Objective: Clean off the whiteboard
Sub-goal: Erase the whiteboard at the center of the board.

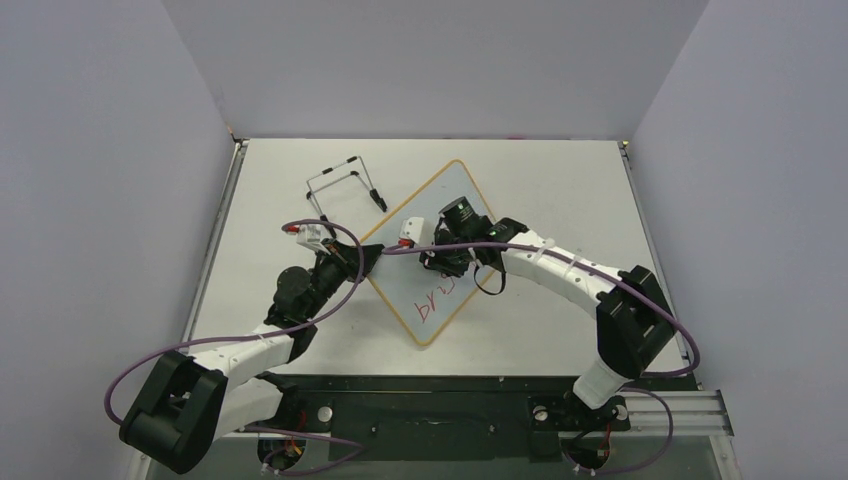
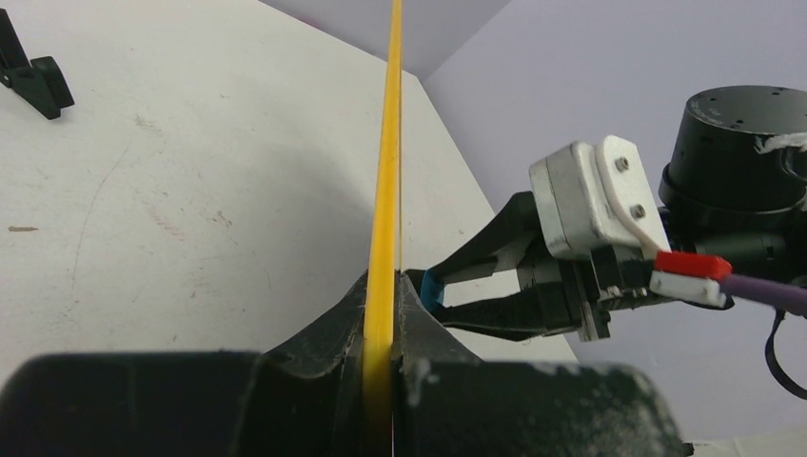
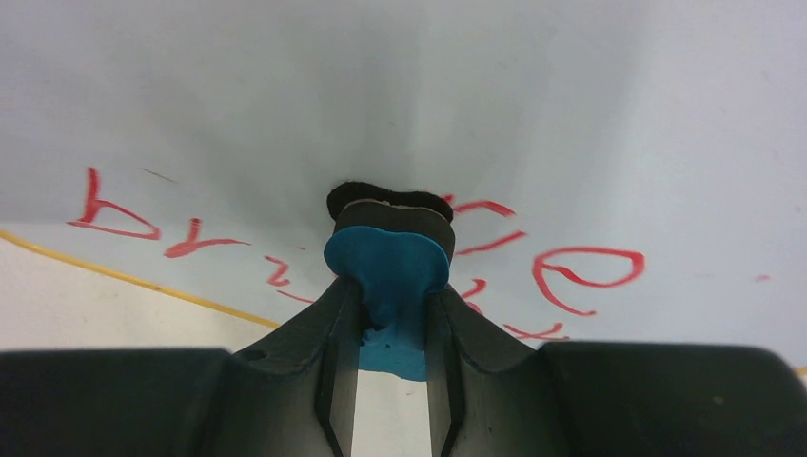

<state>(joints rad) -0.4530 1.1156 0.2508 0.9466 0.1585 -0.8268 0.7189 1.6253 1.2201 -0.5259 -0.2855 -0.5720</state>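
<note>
The whiteboard [image 1: 440, 200] is held up cornerwise over mid-table, with a glossy white face, a tan-yellow frame and red handwriting [image 1: 437, 300] near its front corner. My left gripper [image 1: 368, 255] is shut on its left edge; the left wrist view shows the yellow frame [image 2: 385, 190] pinched between the jaws of this gripper [image 2: 383, 295]. My right gripper [image 1: 440, 262] is shut on a small blue eraser [image 3: 388, 271]. The eraser's black felt presses on the whiteboard face [image 3: 381, 95] amid the red handwriting [image 3: 580, 271]. The blue eraser [image 2: 433, 288] also shows beside the frame.
A thin black wire stand [image 1: 345, 180] stands on the table behind the board's left side. One foot of the wire stand [image 2: 38, 81] shows in the left wrist view. Grey walls close in the table on three sides.
</note>
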